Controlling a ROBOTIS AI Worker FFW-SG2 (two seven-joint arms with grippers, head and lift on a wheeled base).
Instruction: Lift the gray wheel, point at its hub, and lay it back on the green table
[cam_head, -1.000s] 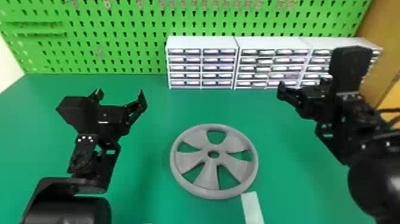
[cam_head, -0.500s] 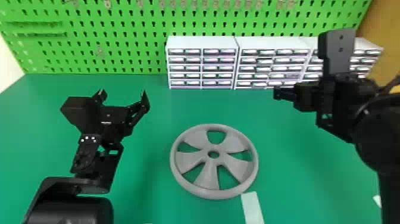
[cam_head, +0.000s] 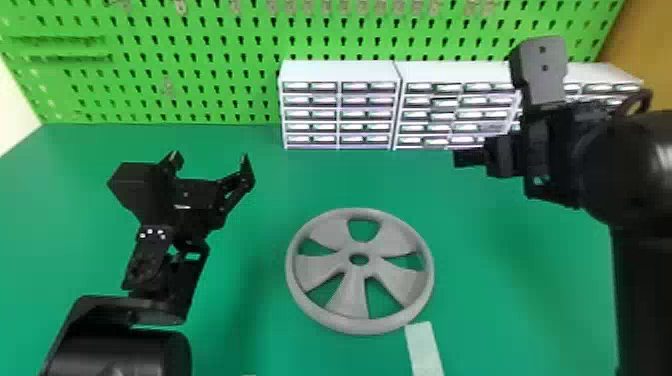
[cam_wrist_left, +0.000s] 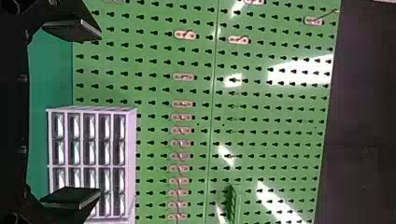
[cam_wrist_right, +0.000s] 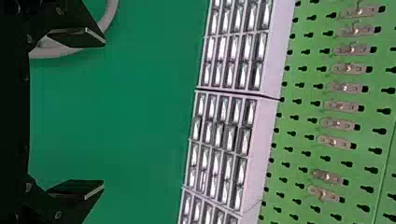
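Probably the big round gray wheel with five wide spokes (cam_head: 352, 295) is hard plastic, so I think it is light and won't bend. It lies flat on the smooth green table (cam_head: 525, 275), between the two arms. It looks dull and smooth, so it might slip if pinched badly. The best place to hold it is the thick round rim, one side for each claw, with a finger poked into a gap. Its hub (cam_head: 359, 269) is a small ring around a hole, good for pointing at.

The black left claw (cam_wrist_left: 100, 113) is wide open with nothing in it, and so is the black right claw (cam_wrist_right: 103, 113). Behind are white boxes with shiny little drawers (cam_head: 340, 115) and a bright green board full of holes (cam_head: 210, 60).
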